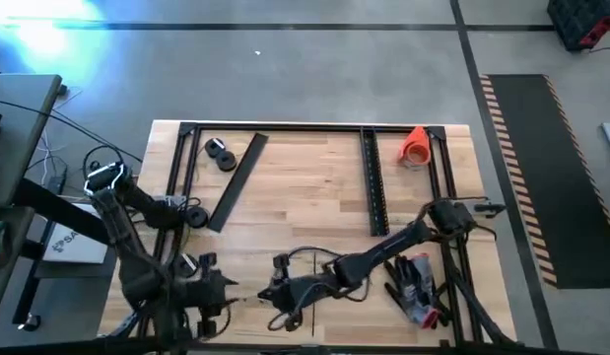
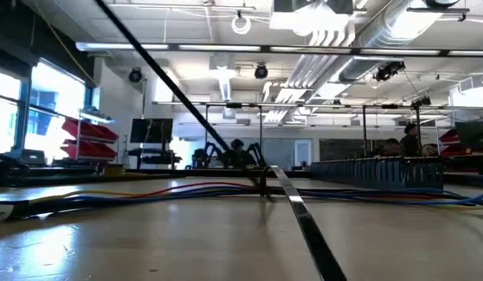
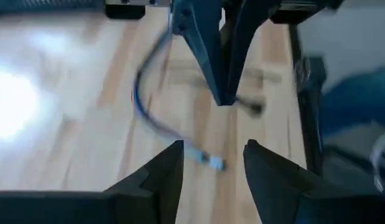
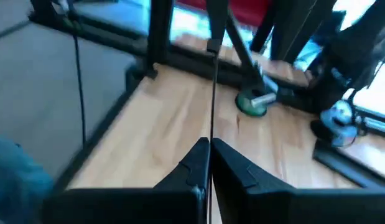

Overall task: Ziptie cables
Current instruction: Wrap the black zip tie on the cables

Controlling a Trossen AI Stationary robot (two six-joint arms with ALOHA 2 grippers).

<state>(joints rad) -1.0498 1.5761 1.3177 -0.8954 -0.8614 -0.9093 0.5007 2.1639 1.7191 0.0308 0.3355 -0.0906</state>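
Right gripper: the right gripper (image 4: 209, 163) is pinched tight on a thin dark strand, most likely the zip tie (image 4: 213, 93); the wrist view shows the strand running straight out from between the closed fingers. In the high view it sits low at the near edge of the table (image 1: 314, 163), near the middle.

Left gripper: the left gripper (image 3: 212, 163) has its fingers spread, nothing between them. It faces the right gripper from just beside it, at the near edge, left of centre.

Cables: the cables (image 1: 329, 268) lie on the wood between and around the two grippers at the near edge. The left wrist view shows one loose wire curling to a pale end just ahead of the open fingers. The low view shows blue, red and brownish wires lying flat across the table top.

Further out: a flat black strip (image 1: 237, 181) lies at an angle on the left, two black rolls (image 1: 221, 155) beside it, an orange cone (image 1: 416, 145) at the far right, a red-and-grey glove (image 1: 415, 286) near right.

Step in hand: by my read, the tie is held and being brought to the bundle; nothing looks cinched yet.

Next move: likely the left gripper must close on the wires or the tie's free end, so the tie can be looped round the bunch. The wires are limp and thin, so expect them to slip or splay.
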